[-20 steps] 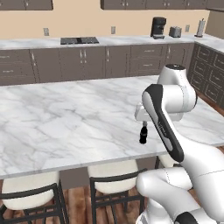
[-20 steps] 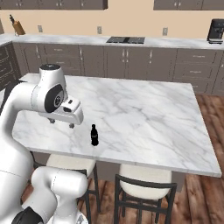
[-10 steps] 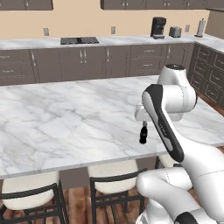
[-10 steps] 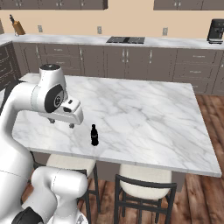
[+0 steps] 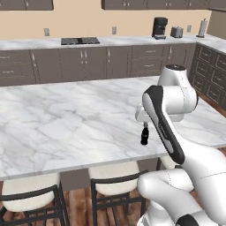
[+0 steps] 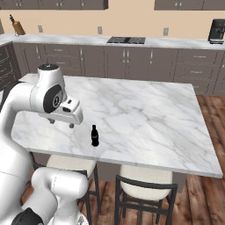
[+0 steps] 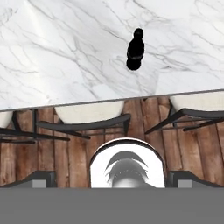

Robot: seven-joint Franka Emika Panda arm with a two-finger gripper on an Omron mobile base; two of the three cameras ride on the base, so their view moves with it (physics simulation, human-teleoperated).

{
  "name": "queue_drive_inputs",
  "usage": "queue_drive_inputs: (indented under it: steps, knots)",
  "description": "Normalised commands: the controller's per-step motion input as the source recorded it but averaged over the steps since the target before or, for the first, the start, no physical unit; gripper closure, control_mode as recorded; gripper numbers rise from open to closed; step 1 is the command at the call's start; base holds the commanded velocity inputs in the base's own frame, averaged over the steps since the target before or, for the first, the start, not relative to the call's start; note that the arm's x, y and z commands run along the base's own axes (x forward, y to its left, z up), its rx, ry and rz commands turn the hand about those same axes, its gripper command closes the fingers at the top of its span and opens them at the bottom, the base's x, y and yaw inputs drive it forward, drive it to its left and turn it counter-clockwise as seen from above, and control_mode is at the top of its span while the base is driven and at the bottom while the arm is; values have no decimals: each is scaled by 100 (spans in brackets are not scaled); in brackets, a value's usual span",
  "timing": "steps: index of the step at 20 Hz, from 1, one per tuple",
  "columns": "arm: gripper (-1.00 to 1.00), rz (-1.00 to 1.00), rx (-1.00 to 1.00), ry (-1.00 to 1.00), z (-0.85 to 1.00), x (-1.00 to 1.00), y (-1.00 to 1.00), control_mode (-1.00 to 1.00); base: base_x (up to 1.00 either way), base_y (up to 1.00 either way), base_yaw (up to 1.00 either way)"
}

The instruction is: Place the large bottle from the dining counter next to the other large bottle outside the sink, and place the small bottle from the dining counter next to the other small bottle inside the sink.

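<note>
claw (image 6: 61, 123) is held above the counter (image 6: 145, 118), its jaws spread apart and nothing gripped between them. just beside it, toward the near edge of the marble top, a small dark bottle (image 6: 94, 136) is stood upright, apart from the claw. seen from the hand, the bottle (image 7: 135, 50) is set close to the counter (image 7: 57, 57) edge, with stools (image 7: 89, 116) tucked below over a wooden floor (image 7: 65, 157). along the far wall, cabinets (image 5: 88, 64) and a coffee machine (image 5: 160, 28) are seen.
</note>
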Motion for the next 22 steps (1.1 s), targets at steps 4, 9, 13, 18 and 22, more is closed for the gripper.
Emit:
queue_drive_inputs:
  steps: [4,9,13,18,22]
  knots:
    - [-100,0,-16,-21,0,0,-1,-100,0,0,0]
    - [-100,0,-6,-11,2,13,-26,-100,0,0,0]
    - [-100,-4,5,0,32,39,-35,-100,0,0,0]
    - [-100,-8,10,8,37,47,-30,-100,0,0,0]
    - [-100,-4,6,18,10,49,-2,-100,0,0,0]
